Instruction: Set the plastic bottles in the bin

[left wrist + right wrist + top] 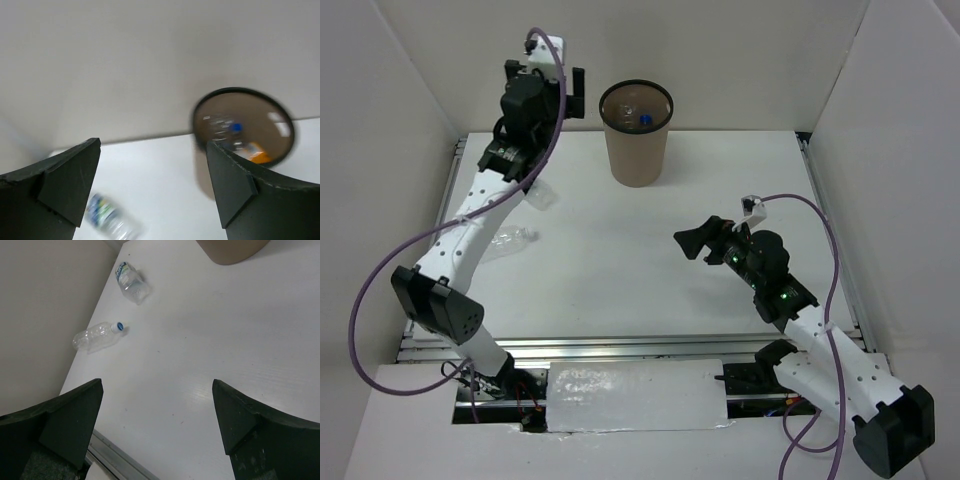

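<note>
While the left gripper (pixel 150 175) hangs wide open, empty, beside the bin (pixel 635 155) (bottles (pixel 642 118) inside), the right gripper (pixel 157 410) gapes empty; loose bottles (pixel 97 336) lie on the table (pixel 720 180).

The bin (pixel 636 150) looks like matt brown paperboard, its thin rim black and slightly shiny. The bare bottle (pixel 97 336) is clear, crinkled, glossy plastic with a smooth blue cap; the labelled bottle (pixel 131 281) is the same plastic, wrapped in printed film. The table (pixel 620 270) is white and smooth with a soft sheen. The right gripper (pixel 156 384) has fingers (pixel 70 425) of matt black plastic, faintly grainy. The rail (pixel 620 345) looks like brushed metal, and the walls (pixel 740 60) like matt white board
</note>
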Available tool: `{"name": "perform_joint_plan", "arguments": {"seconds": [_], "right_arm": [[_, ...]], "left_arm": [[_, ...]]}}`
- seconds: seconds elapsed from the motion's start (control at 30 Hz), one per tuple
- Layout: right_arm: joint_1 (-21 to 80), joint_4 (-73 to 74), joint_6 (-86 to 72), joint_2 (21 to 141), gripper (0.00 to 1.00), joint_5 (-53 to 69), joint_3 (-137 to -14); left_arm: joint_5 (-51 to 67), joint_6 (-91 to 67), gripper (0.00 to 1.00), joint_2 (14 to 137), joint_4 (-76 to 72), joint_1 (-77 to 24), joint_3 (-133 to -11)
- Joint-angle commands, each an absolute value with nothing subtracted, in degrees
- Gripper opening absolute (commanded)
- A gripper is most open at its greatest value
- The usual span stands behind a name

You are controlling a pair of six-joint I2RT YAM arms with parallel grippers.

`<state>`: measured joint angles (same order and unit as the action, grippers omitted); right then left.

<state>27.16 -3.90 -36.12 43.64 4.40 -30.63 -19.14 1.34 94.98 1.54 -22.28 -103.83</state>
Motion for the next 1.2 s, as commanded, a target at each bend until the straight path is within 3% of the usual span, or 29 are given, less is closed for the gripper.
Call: {"name": "perform_joint_plan", "arguments": {"seconds": [0.0, 0.13, 0.3, 0.47, 0.63, 0.73, 0.9, 1.17], "right_arm": [[27.69, -5.71, -35.68, 43.5, 0.97, 5.62, -32.69], [27.69, -6.15, -35.86, 44.56, 0.97, 5.89, -32.7], [27.69, -4.66, -35.51, 46.23, 0.97, 7.03, -34.28], [27.69, -5.1, -35.68, 45.88, 0.98, 7.47, -34.1], [27.86, -4.4, -35.51, 45.97, 0.98, 7.73, -34.45], [27.86, -4.39, -35.42, 45.53, 0.98, 7.65, -34.45], [27.86, -4.31, -35.42, 45.53, 0.98, 7.65, -34.45], [27.95, -4.57, -35.51, 46.41, 0.98, 8.09, -34.54]], "left_arm": [[-37.77, 0.72, 0.99, 93.43, 16.14, -17.6, -102.83], [-42.1, -16.55, 1.0, 95.53, 31.87, -9.51, -105.29], [-34.04, -34.08, 0.99, 99.75, 51.23, -0.19, -105.3], [-21.11, -46.91, 0.99, 92.32, 47.56, 7.99, -90.22], [-27.76, -63.5, 0.99, 82.99, 43.96, 7.56, -80.01], [-28.39, -72.03, 0.99, 84.28, 51.63, 7.56, -81.29], [-26.9, -79.62, 1.0, 96.84, 67.4, 7.73, -93.5], [-25.83, -84.98, 0.99, 98.71, 60.4, 7.82, -85.53]]}}
